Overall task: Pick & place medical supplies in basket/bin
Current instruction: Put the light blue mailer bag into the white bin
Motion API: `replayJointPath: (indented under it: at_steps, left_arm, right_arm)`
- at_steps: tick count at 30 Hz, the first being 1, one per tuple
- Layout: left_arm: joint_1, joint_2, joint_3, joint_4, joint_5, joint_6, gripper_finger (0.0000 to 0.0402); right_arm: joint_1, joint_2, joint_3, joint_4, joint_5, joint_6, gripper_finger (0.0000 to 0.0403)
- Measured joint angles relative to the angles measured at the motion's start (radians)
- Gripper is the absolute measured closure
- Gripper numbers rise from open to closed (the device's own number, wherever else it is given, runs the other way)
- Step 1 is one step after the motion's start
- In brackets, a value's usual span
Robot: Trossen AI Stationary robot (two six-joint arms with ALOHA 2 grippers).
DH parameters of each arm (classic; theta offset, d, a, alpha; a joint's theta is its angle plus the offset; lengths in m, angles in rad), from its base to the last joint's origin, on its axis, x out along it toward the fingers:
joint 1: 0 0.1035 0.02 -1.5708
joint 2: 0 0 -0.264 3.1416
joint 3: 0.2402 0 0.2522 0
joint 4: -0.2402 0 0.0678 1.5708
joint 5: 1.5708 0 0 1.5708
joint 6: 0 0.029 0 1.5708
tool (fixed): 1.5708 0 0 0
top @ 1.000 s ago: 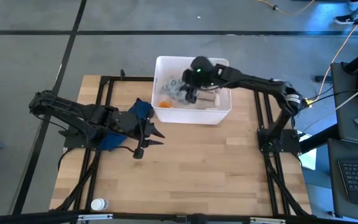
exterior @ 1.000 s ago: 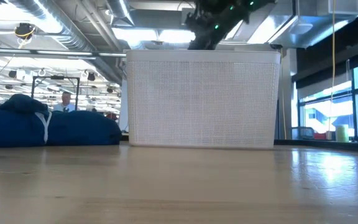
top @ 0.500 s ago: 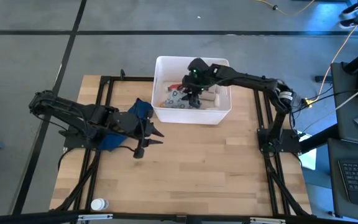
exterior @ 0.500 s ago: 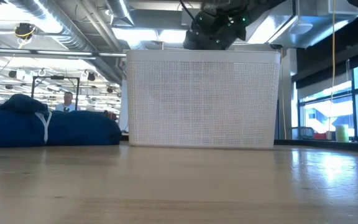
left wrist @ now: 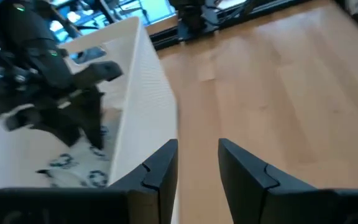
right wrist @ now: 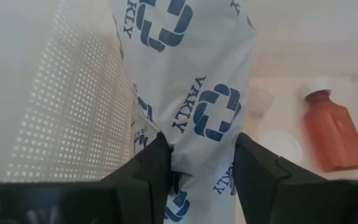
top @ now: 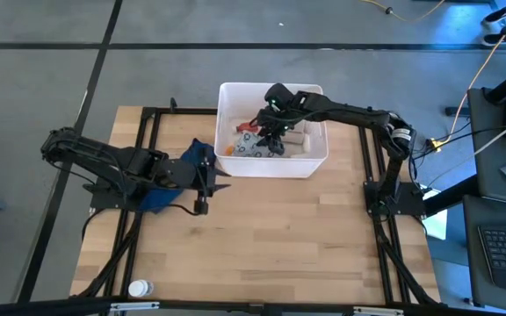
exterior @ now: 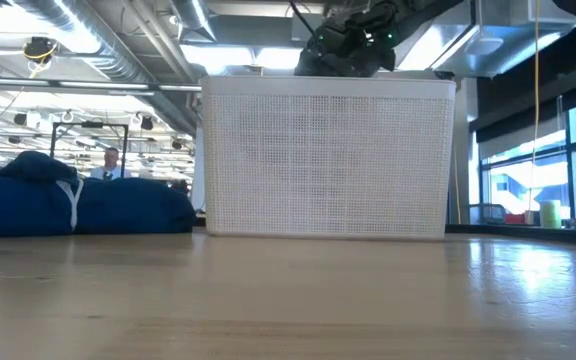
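The right arm reaches from its base at the bench's right edge across to the white basket (top: 272, 162) at the far middle of the bench (top: 271, 246), its forearm stretched long and nearly level and its wrist bent downward over the tub's open top, so that the right end effector (top: 275, 140) hangs inside the basket. In the right wrist view its two dark fingers (right wrist: 151, 165) are closed part way on a white packet printed with blue ring marks (right wrist: 191, 81), pinching the packet between them; the packet stands up along the basket's perforated inner wall. A small red bottle (right wrist: 331, 127) lies on the basket floor beside it, with a white round cap (right wrist: 281, 146) near. From the low view this arm's wrist and part of its forearm show above the basket's rim. The left arm is held raised over the left part of the bench, its forearm pointing toward the basket, above a blue cloth (top: 198, 158). The left end effector (left wrist: 197, 165) sits just outside the basket's near wall, its fingers parted by a narrow gap and holding nothing. A small white bottle (top: 137, 288) lies at the bench's near edge, well apart from both arms
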Motion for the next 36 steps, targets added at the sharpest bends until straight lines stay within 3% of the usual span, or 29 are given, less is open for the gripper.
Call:
replayJointPath:
  at_steps: [12, 25, 36]
  left_arm:
    - [0.0, 0.0, 0.0, -0.001, -0.16, 0.119, 0.0293]
    - [0.0, 0.0, 0.0, -0.015, -0.188, 0.12, 0.0293]
    - [0.0, 0.0, 0.0, -0.018, -0.234, 0.122, 0.0293]
  right_arm:
    - [0.007, 0.0, 0.0, 0.048, -0.029, 0.022, 0.0261]
    - [0.044, 0.0, -0.046, 0.089, -0.024, 0.022, 0.026]
    - [0.047, 0.0, -0.056, 0.099, -0.021, 0.022, 0.0187]
